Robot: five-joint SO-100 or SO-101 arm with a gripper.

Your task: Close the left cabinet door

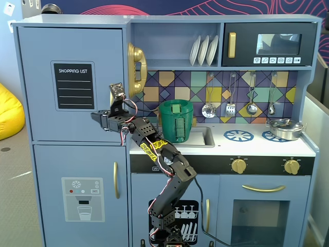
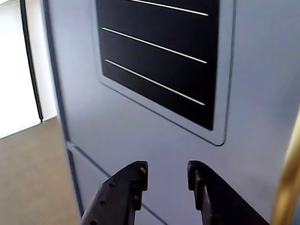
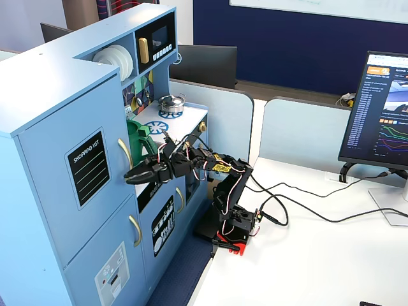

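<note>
The left cabinet door (image 1: 46, 77) is light blue with a black "SHOPPING LIST" panel (image 1: 74, 85) and a curved gold handle (image 1: 136, 69). It looks flush with the cabinet front in both fixed views (image 3: 54, 159). My gripper (image 1: 96, 117) is open and empty, with its tips right at the door's lower right part, below the panel. In the wrist view the door (image 2: 140, 126) fills the frame, the two black fingers (image 2: 136, 176) stand apart just before it (image 2: 168, 169), and the gold handle (image 2: 288, 178) is at the right edge. I cannot tell whether the tips touch the door.
The lower door with the dispenser graphic (image 1: 82, 198) sits under it. A green pot (image 1: 176, 121) stands by the sink behind my arm. The microwave (image 1: 270, 43) is at the top right and a metal pot (image 1: 285, 128) is on the stove. A monitor (image 3: 379, 115) and cables (image 3: 306, 210) are on the white table.
</note>
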